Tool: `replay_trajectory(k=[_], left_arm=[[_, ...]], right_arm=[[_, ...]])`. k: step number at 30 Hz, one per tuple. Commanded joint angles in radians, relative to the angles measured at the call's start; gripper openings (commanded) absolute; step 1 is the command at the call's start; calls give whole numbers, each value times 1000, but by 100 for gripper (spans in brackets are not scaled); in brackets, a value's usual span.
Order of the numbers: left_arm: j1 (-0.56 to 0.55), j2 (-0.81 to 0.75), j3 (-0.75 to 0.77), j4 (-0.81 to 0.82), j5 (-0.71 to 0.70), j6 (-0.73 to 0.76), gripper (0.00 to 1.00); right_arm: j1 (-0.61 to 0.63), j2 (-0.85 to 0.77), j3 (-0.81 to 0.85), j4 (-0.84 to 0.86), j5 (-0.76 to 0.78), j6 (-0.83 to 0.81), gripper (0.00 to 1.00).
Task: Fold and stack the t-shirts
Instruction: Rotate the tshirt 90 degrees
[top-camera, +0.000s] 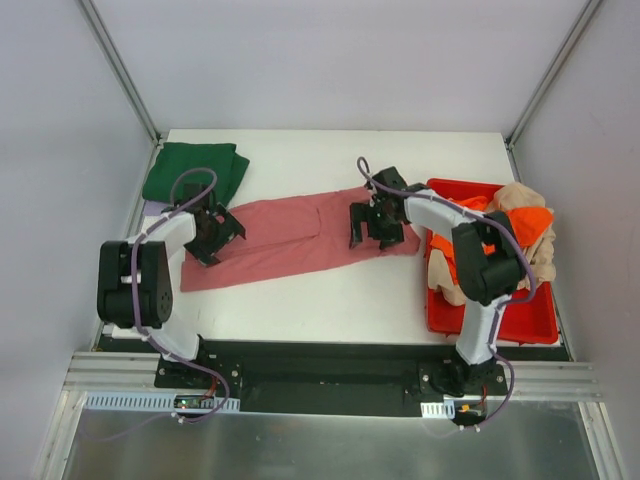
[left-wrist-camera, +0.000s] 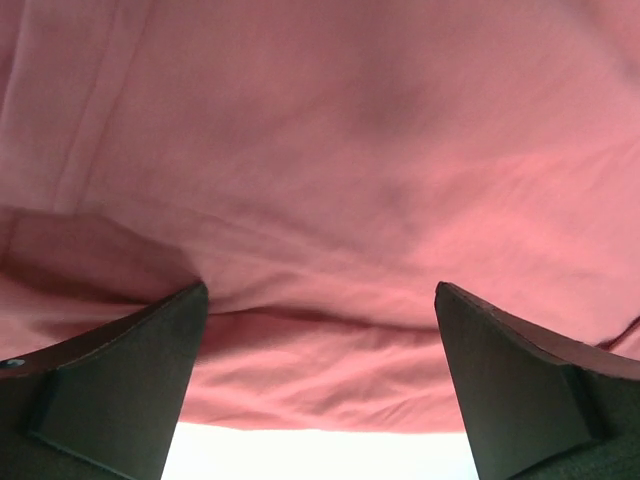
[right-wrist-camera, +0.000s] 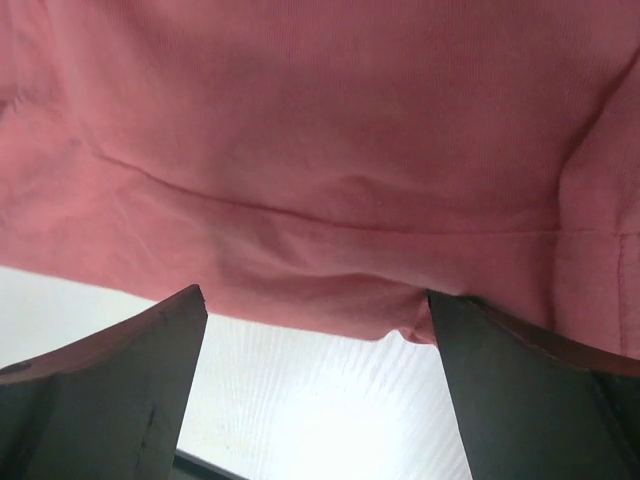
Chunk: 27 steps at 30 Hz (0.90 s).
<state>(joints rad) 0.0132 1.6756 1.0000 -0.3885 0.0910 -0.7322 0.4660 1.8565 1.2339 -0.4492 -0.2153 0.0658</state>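
Observation:
The dusty rose-red t-shirt (top-camera: 290, 235) lies spread in a long band across the middle of the table. My left gripper (top-camera: 215, 235) is open over its left end. In the left wrist view the shirt (left-wrist-camera: 330, 160) fills the frame, and the gripper (left-wrist-camera: 320, 290) has its jaws wide apart over the near hem. My right gripper (top-camera: 375, 225) is open over the shirt's right end. In the right wrist view the gripper (right-wrist-camera: 315, 292) straddles the shirt's edge (right-wrist-camera: 330, 200). A dark green t-shirt (top-camera: 195, 170) lies folded at the back left, with a pale lilac one (top-camera: 150, 208) showing under it.
A rigid red plastic bin (top-camera: 500, 322) stands at the right, holding a bright orange t-shirt (top-camera: 532, 220) and a beige one (top-camera: 520, 197) in a heap. White table (top-camera: 320, 295) shows in front of the shirt. Grey walls close the sides.

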Motion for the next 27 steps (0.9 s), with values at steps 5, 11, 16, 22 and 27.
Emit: replay_trajectory(k=[5,11,16,22,27], left_arm=[[-217,-299,-490,-67,180,-287,99],[-657,-636,-591,-66,159,-660,99],[-743,-864,-477,-85,46,-624,99],[-742,-850,-351,-184,-120,-472,99],[-725,-784,-281,-230,-212,-342,99]], right_arm=[[-111,375,532,-276,-55,-118,96],[-136,624,1027,-398,-91,-155,96],[-155,598,1175,-392,-85,-140,96],[-115,287,854,-275,-55,-109,96],[0,104,548,-303,0,-69,96]])
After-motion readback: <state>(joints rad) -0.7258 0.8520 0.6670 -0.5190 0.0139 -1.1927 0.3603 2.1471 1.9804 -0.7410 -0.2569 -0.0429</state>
